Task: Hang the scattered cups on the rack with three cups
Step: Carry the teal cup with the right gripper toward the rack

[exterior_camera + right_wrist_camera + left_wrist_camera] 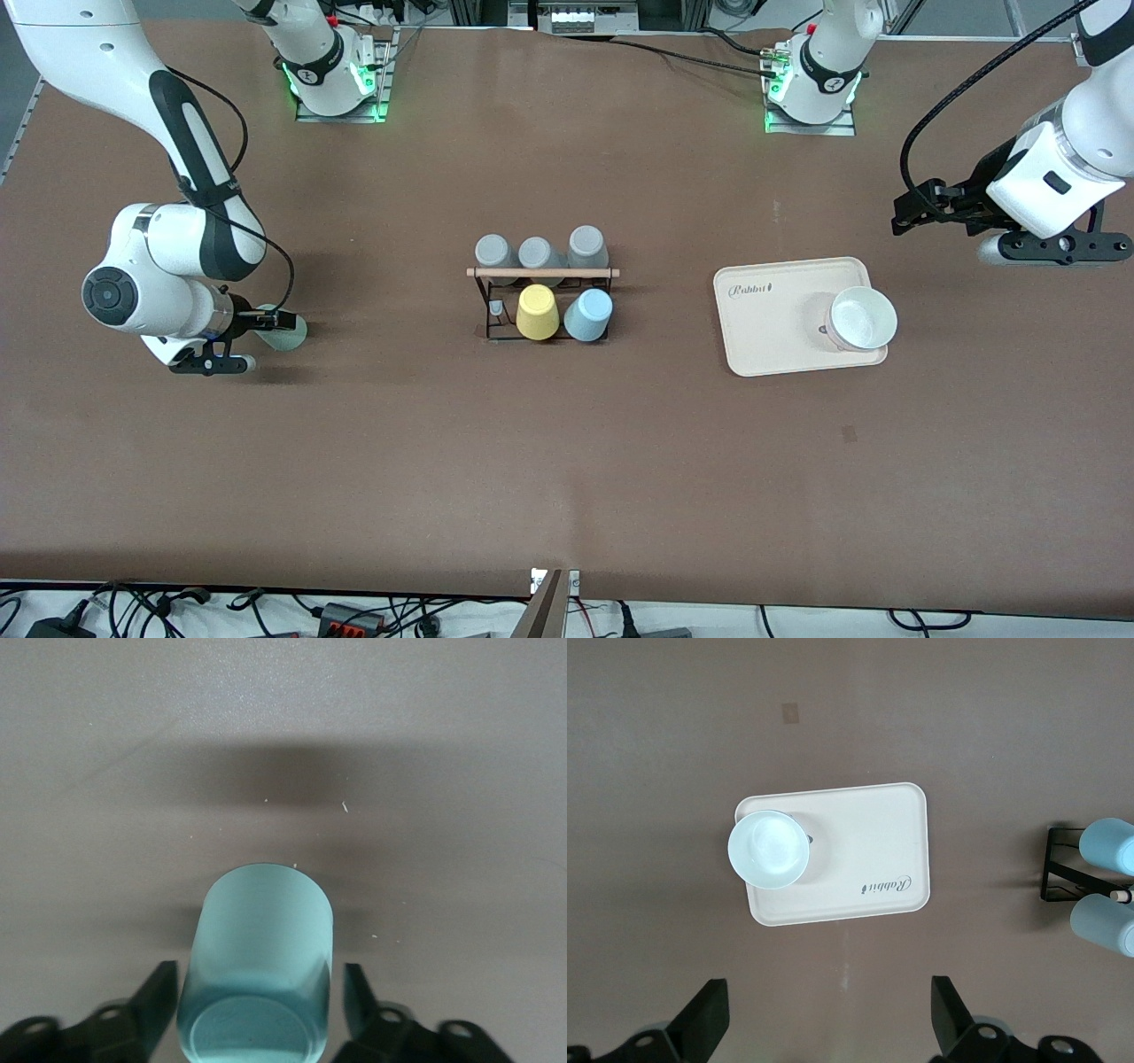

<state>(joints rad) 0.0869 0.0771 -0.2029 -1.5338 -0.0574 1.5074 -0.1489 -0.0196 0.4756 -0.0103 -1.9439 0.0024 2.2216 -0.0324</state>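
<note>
The pale mint green cup (287,333) stands upside down on the table at the right arm's end. My right gripper (268,317) is low at it and open. In the right wrist view the cup (257,939) sits between the two fingers (158,992) with a narrow gap on each side, base toward the camera. The light blue cup (588,315) hangs on the black rack (542,273) beside a yellow cup (537,312). My left gripper (1059,252) is open and empty in the air over the table at the left arm's end (828,992).
Three grey cups (539,252) fill the rack's row farther from the front camera. A cream tray (766,332) with a white bowl (861,319) lies between the rack and the left arm's end; both show in the left wrist view (868,850).
</note>
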